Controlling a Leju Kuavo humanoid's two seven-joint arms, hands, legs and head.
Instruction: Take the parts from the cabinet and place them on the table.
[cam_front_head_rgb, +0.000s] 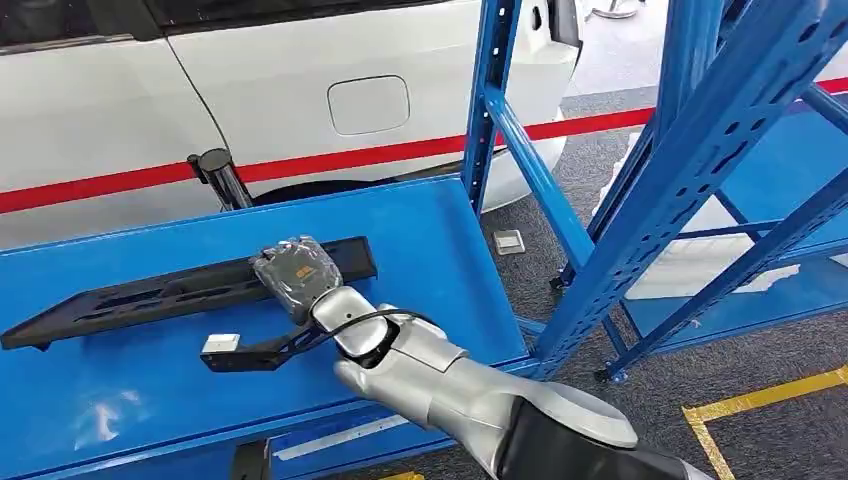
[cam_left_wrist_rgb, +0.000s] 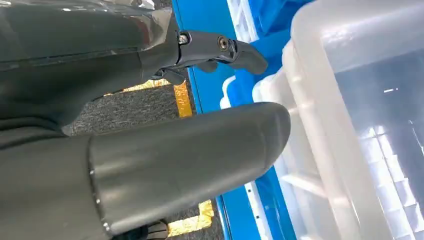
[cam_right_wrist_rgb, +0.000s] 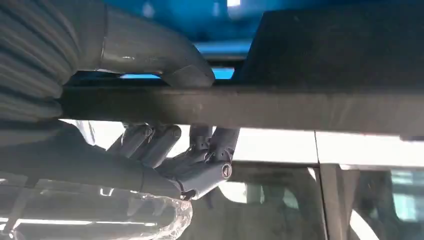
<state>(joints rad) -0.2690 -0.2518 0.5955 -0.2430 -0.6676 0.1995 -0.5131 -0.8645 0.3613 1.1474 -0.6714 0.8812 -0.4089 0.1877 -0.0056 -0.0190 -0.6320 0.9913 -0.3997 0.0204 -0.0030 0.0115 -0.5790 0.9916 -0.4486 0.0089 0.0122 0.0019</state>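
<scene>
- The right hand (cam_front_head_rgb: 296, 272) lies over the long black part (cam_front_head_rgb: 150, 293), near that part's right end, on the blue worktop (cam_front_head_rgb: 440, 250).
- In the right wrist view the thumb (cam_right_wrist_rgb: 150, 50) sits on one side of the black part (cam_right_wrist_rgb: 280, 107) and the fingers (cam_right_wrist_rgb: 165, 145) curl on the other side, so the hand grips the part around its edge.
- The long black part is flat and narrow, and it runs across the worktop from the left edge up toward the middle.
- A smaller black bracket with a white block (cam_front_head_rgb: 221, 345) at its end is fixed to the right wrist, above the worktop, nearer to the robot than the long part.
- The left hand (cam_left_wrist_rgb: 150, 160) is beside a clear plastic bin (cam_left_wrist_rgb: 360, 125) and a blue surface; its fingers (cam_left_wrist_rgb: 225, 50) are apart from the thumb and nothing is between them.
- Behind the worktop stands a white car (cam_front_head_rgb: 300, 90) with a red barrier belt in front of it (cam_front_head_rgb: 400, 155).
- On the right is a blue shelving frame (cam_front_head_rgb: 690, 150), standing on grey carpet floor with yellow tape (cam_front_head_rgb: 760, 400).
</scene>
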